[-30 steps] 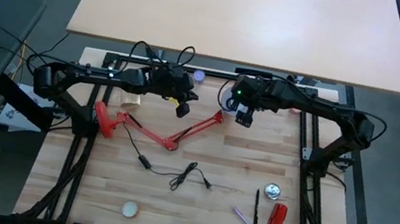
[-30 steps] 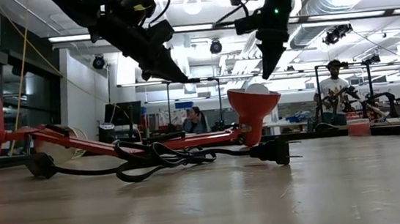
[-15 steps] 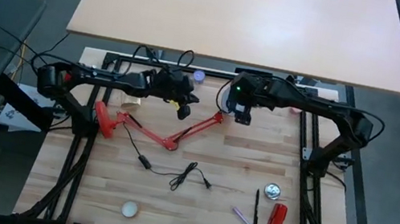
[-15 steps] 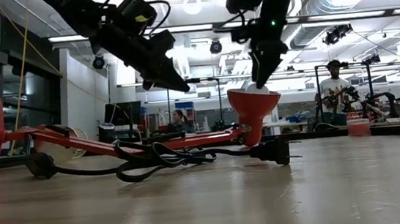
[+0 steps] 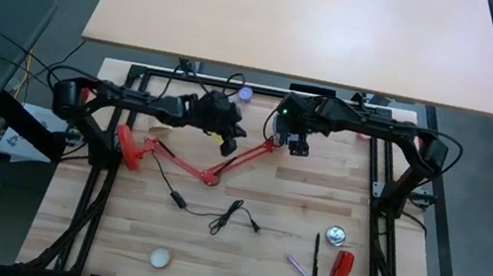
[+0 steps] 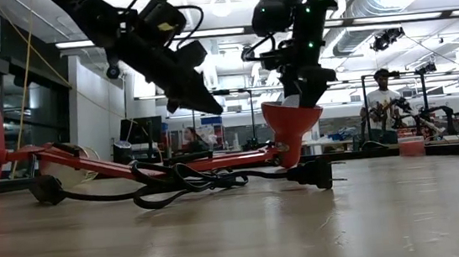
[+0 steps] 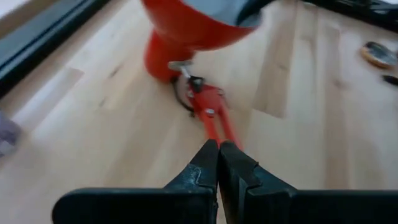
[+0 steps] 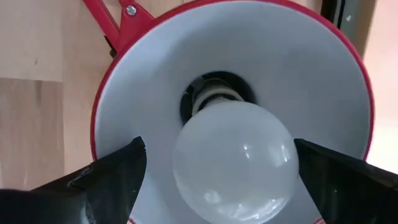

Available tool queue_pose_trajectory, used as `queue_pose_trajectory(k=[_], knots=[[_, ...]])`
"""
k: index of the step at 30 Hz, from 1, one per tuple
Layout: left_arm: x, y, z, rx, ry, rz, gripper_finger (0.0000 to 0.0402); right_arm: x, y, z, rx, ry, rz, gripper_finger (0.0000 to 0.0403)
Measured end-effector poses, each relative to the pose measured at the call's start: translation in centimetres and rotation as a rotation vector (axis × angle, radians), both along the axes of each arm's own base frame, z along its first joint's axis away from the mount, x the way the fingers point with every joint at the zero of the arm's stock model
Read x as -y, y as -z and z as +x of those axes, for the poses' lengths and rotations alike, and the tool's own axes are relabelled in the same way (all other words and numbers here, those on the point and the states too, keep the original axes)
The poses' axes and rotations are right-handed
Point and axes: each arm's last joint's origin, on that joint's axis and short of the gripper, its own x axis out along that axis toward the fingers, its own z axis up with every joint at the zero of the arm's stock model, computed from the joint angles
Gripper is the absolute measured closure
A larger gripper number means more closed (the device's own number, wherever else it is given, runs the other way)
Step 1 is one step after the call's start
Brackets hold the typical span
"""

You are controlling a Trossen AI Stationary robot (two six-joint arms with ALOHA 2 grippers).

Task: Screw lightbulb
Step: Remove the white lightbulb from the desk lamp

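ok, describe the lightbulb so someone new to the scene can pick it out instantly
Find the red desk lamp lying across the wooden table. Follow its arm to the upturned shade under the open right gripper. The lightbulb sits in the socket there: white, pear-shaped, unlike the cream ball at the table's near edge.

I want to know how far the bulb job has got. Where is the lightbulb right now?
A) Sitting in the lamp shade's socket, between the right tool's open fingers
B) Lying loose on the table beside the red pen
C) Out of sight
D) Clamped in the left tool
A: the right wrist view shows the lightbulb seated in the lamp shade at its socket, with the right tool open around it.
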Motion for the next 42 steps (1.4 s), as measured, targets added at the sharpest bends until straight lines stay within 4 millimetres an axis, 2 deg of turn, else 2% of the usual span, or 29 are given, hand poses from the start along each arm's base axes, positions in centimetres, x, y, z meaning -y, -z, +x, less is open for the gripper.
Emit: queue_pose_trajectory(k=[4, 12, 17, 22, 25, 31, 36, 42], knots=[[1.6, -0.4, 0.1, -0.009, 0.086, 0.006, 0.0402, 0.0, -0.1, -0.1, -0.004, 0.003, -0.009, 0.0029], [3.9, 0.5, -0.6, -0.171, 0.144, -0.015, 0.0402, 0.4, -0.3, -0.2, 0.008, 0.015, -0.012, 0.0106], [5.7, 0.2, -1.5, -0.253, 0.196, -0.022, 0.0401, 1.0, -0.3, -0.5, 0.012, 0.026, 0.001, 0.0127], [6.8, -0.9, -2.1, -0.259, 0.205, 0.013, 0.0402, 1.0, -0.3, -0.5, 0.023, 0.019, 0.017, 0.0133], [7.9, -0.7, -2.2, -0.277, 0.306, 0.008, 0.0402, 1.0, -0.3, -0.5, 0.021, 0.006, 0.014, 0.0134], [7.9, 0.8, -2.1, -0.400, 0.347, 0.124, 0.0401, 1.0, -0.3, -0.5, 0.024, 0.000, 0.016, 0.0134], [8.2, 2.8, -1.9, -0.493, 0.469, 0.152, 0.0402, 1.0, -0.3, -0.4, 0.025, -0.001, 0.018, 0.0135], [8.1, 4.2, -1.3, -0.536, 0.463, 0.152, 0.0402, 1.0, -0.3, -0.4, 0.025, -0.002, 0.020, 0.0135]])
